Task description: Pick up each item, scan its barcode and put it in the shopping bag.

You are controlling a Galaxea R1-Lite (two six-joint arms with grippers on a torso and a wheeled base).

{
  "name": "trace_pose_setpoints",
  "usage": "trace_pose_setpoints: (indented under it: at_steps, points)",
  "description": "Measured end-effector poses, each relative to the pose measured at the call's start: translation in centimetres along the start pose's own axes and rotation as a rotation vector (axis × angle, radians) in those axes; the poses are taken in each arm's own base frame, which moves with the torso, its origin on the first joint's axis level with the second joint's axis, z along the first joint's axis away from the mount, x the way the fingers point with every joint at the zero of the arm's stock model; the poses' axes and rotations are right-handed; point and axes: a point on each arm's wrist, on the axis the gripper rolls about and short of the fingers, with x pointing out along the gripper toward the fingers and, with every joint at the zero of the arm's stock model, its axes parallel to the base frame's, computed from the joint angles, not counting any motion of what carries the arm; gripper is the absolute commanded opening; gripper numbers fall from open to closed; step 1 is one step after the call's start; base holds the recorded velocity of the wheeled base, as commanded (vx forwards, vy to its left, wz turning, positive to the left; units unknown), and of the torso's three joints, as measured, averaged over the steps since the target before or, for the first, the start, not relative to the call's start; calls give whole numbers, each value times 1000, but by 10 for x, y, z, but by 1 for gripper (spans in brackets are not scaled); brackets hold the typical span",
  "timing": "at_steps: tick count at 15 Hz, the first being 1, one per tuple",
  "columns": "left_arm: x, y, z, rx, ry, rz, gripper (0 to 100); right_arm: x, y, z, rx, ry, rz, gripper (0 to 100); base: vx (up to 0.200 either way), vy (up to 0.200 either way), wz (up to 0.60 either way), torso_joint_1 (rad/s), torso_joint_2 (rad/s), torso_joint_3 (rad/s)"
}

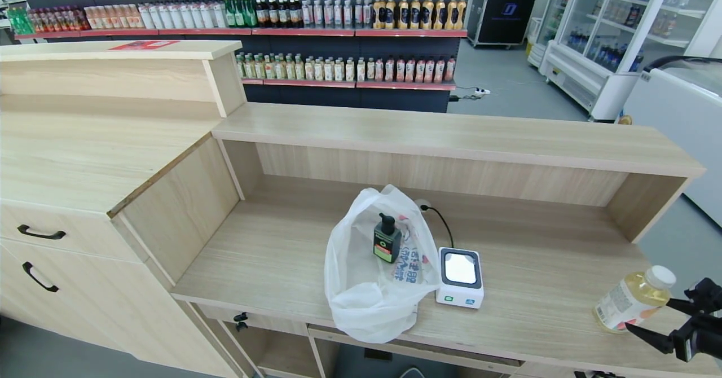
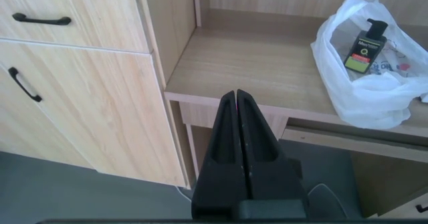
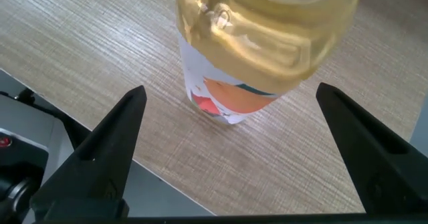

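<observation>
A clear bottle of yellow drink (image 1: 634, 299) with a white cap stands on the counter's right end, near the front edge. My right gripper (image 1: 648, 315) is open at its base, one finger on each side, not touching it. The right wrist view has the bottle (image 3: 261, 50) between the spread fingers (image 3: 120, 137). A white shopping bag (image 1: 372, 276) lies open mid-counter with a dark pump bottle (image 1: 387, 240) inside. A white scanner (image 1: 460, 276) sits just right of the bag. My left gripper (image 2: 236, 97) is shut and empty, raised high in front of the counter's left end, well short of the bag (image 2: 374, 83).
A raised wooden shelf (image 1: 451, 135) runs behind the work surface, with side walls at both ends. Drawers with black handles (image 1: 40, 233) are on the left. The scanner's black cable (image 1: 443, 223) trails toward the back. Store shelves of bottles stand beyond.
</observation>
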Motion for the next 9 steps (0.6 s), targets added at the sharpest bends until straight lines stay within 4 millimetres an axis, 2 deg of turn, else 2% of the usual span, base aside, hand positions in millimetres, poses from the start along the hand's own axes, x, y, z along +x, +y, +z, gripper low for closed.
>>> trace_pose_setpoints:
  at_steps: [9]
  points:
    - [0,0,0,0,0,0,0,23,-4,4,-37,-18,37,100,0,0,0,0,0,0]
